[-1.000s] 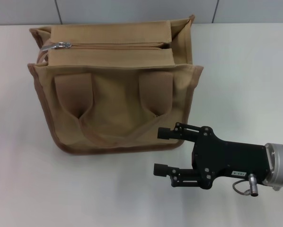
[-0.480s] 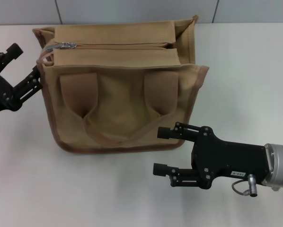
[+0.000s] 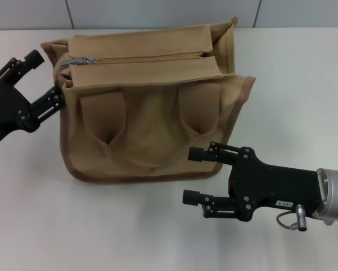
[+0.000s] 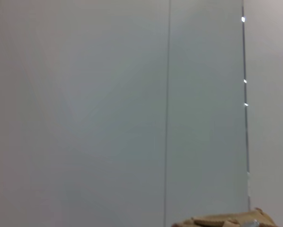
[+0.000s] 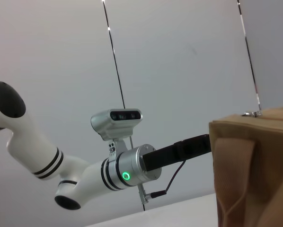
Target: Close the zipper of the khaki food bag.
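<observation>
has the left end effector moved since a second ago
Yes. Against the table's far edge, the left end effector has come in from the head view's left and now sits open against the left end of the khaki food bag, near the zipper.

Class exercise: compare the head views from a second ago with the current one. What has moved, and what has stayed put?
The left gripper came in from the left edge to the khaki food bag, which slid slightly rightward and twisted. It grips nothing, jaws open. The right gripper, also open, stayed near the bag's front corner; the zipper pull remains at the left end.
</observation>
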You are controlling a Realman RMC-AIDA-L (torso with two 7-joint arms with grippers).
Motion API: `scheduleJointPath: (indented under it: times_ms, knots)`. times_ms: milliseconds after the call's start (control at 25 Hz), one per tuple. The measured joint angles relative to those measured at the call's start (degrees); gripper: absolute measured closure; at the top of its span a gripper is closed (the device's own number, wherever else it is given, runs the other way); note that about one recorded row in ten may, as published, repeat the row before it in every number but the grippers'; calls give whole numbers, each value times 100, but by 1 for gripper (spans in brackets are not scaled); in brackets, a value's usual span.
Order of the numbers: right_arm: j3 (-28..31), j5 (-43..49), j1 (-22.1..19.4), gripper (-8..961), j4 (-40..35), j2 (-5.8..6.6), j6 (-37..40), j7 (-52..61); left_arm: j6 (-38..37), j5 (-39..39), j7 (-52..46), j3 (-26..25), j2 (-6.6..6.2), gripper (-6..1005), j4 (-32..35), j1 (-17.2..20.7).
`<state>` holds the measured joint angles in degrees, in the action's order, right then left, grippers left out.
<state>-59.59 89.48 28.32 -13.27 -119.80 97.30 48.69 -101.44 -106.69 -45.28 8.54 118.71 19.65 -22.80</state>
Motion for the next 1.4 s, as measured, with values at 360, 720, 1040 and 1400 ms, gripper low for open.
scheduleJointPath:
  times_ms: [360, 720, 1040, 1400]
  knots:
    - [0, -49, 6, 166, 0, 0, -112, 0, -9, 160, 14, -3, 3, 360, -23, 34]
    - [0, -63, 24, 166, 0, 0, -129, 0, -18, 167, 234, 14, 3, 565, -81, 14]
    - [-6, -323, -5, 166, 17, 0, -64, 0, -209, 282, 236, -2, 5, 856, -172, -27]
    - [-10, -1045, 30, 165, 163, 0, 399, 39, -572, 601, 198, -2, 17, 923, -561, -301]
